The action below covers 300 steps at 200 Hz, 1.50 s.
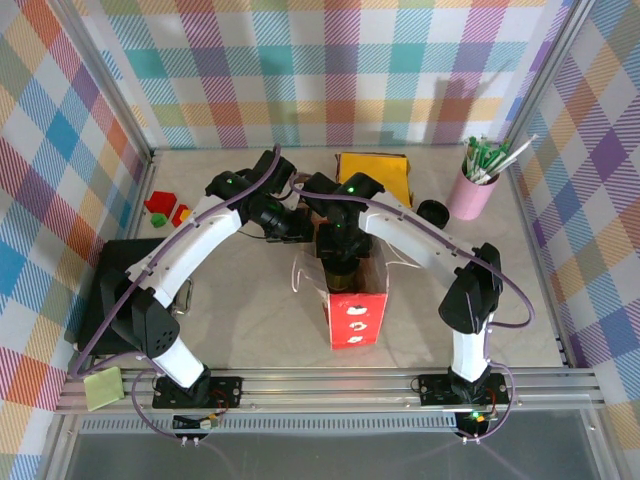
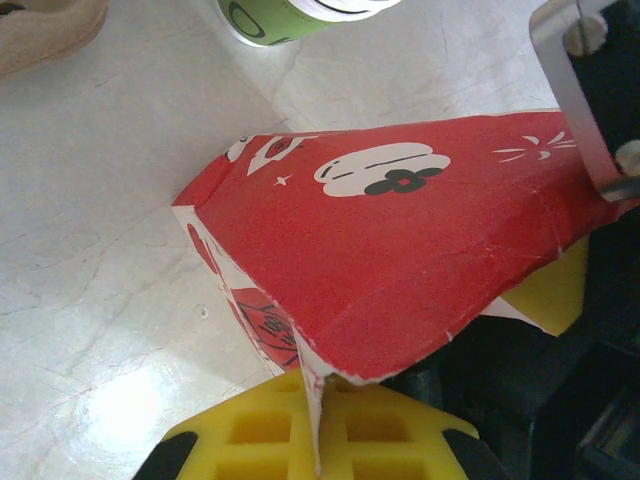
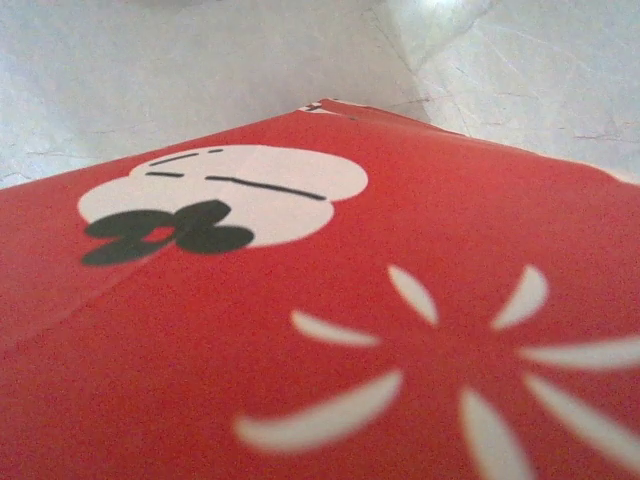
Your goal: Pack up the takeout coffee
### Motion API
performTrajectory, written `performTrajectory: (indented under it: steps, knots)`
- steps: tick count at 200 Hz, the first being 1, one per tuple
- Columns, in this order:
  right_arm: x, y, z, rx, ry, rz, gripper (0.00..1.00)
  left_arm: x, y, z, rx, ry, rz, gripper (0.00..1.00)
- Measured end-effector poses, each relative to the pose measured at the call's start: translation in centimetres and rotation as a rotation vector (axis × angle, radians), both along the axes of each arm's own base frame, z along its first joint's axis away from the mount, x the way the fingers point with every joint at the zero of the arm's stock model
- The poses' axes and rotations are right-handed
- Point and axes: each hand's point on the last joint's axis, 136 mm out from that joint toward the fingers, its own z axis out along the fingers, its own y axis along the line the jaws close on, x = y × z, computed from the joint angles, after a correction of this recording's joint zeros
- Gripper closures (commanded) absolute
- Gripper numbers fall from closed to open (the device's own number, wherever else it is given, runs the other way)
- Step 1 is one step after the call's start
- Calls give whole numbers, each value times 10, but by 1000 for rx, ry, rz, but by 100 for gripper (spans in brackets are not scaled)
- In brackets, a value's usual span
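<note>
A red paper bag (image 1: 357,318) printed with white clouds sits mid-table, its mouth toward the back. My left gripper (image 1: 295,228) is at the mouth's left side. In the left wrist view its yellow fingers (image 2: 250,430) are shut on the bag's (image 2: 400,260) torn white edge. My right gripper (image 1: 340,262) hangs over the mouth, and its jaws are hidden. The right wrist view is pressed close to the bag's red side (image 3: 320,350). A green paper cup (image 2: 290,15) lies beyond the bag; I cannot tell whether it is the takeout coffee.
A yellow bag (image 1: 375,175) lies at the back, a black round lid (image 1: 432,212) to its right, and a pink cup of straws (image 1: 472,190) in the back right corner. Red and green toys (image 1: 165,208) and a black tray (image 1: 125,290) are at the left.
</note>
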Motion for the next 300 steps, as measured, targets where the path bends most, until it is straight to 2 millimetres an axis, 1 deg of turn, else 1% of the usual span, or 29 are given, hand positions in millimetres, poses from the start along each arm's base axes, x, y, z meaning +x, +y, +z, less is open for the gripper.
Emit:
performTrajectory:
  steps: [28,70,138,196,211,244,300]
  knots:
    - [3,-1,-1,2,1,0,46,1,-1,0,-3,-6,0,100]
    - [3,0,-5,-1,13,0,47,1,0,0,0,-2,0,100]
    - [4,-3,-7,9,39,-15,47,2,-1,-2,0,0,2,100]
    - [3,-5,1,-8,66,-13,48,3,-1,-1,-6,1,1,100]
    - [1,-6,-2,-15,76,-13,48,2,-1,-1,-6,2,1,100]
    - [0,-9,-16,-33,92,-17,48,3,-1,-4,-2,9,2,100]
    - [3,-10,-17,-8,70,-10,48,3,-1,-4,-2,8,1,100]
